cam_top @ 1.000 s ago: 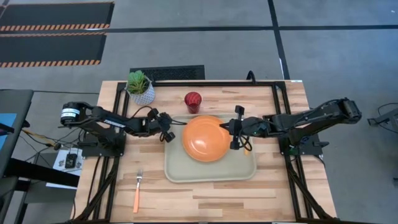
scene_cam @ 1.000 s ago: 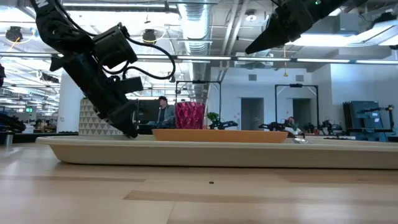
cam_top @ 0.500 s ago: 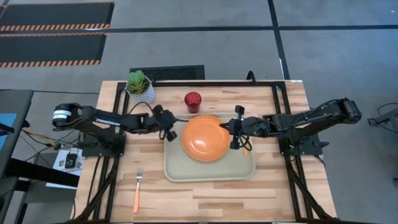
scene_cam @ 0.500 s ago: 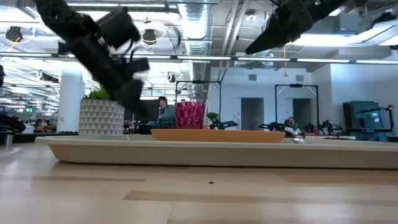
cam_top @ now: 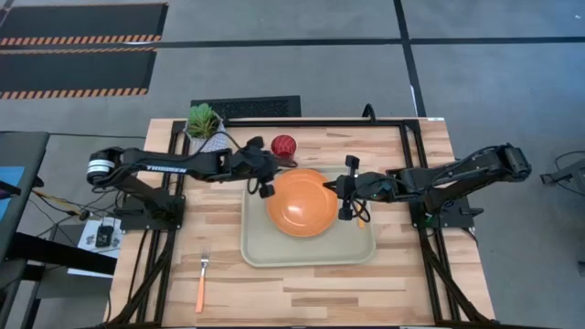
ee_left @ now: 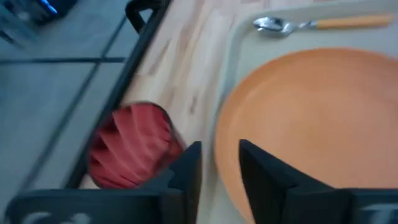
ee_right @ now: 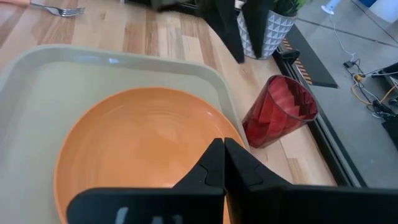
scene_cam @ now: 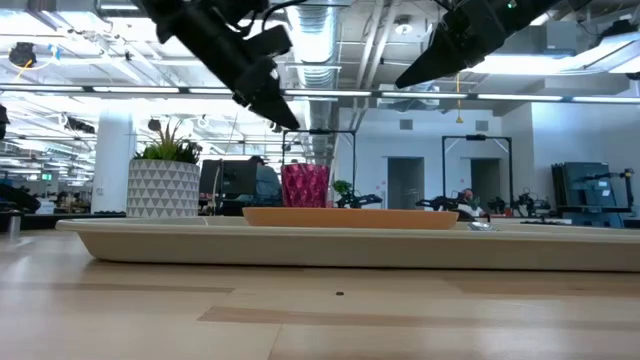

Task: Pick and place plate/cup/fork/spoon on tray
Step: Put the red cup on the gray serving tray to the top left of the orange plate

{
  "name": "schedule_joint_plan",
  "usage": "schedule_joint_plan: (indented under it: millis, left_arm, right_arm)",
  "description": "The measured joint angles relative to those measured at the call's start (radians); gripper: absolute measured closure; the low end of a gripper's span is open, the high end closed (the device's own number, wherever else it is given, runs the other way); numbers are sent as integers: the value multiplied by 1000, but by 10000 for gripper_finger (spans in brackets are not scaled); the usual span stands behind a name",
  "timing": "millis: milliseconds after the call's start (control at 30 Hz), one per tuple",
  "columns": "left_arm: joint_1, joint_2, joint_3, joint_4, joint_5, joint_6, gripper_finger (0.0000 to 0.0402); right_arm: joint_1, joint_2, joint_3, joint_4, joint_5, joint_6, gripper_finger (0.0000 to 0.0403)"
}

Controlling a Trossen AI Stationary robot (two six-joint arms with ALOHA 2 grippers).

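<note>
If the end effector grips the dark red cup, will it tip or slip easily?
The cup is taller than wide and narrows toward its base, so a sideways push would probably tip it. Its ribbed wall may aid grip. It looks like light plastic, likely easy to knock over.

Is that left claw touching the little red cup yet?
Apart. In the low view the left gripper hangs well above the cup, with open background between its fingertips and the cup's rim.

The orange plate (cam_top: 302, 203) lies flat in the beige tray (cam_top: 274, 252) at frame centre. The spoon (cam_top: 361, 216) lies in the tray by the plate's right edge. The red cup (cam_top: 284, 146) stands upright above the tray. The fork (cam_top: 202, 279) lies lower left on the surface.
</note>
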Motion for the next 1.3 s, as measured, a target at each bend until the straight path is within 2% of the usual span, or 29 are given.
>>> schedule_joint_plan:
  millis: [167,333,500,700,933,1100,1300]
  left_arm:
    - [5,94,70,-1,-48,129,240]
    - [31,182,120,-8,-93,183,212]
    - [74,226,147,-17,-98,183,208]
    - [123,229,150,-82,-14,154,207]
    - [139,232,149,-127,-4,144,207]
    - [140,253,149,-125,-6,188,237]
    - [140,258,148,-129,-13,252,320]
  right_arm:
    - [0,0,0,-5,0,0,387]
    - [0,0,0,-9,0,0,389]
    - [0,0,0,-14,0,0,390]
    - [0,0,0,-17,0,0,386]
    - [0,0,0,-15,0,2,391]
    - [0,0,0,-13,0,2,387]
    - [0,0,0,-13,0,0,389]
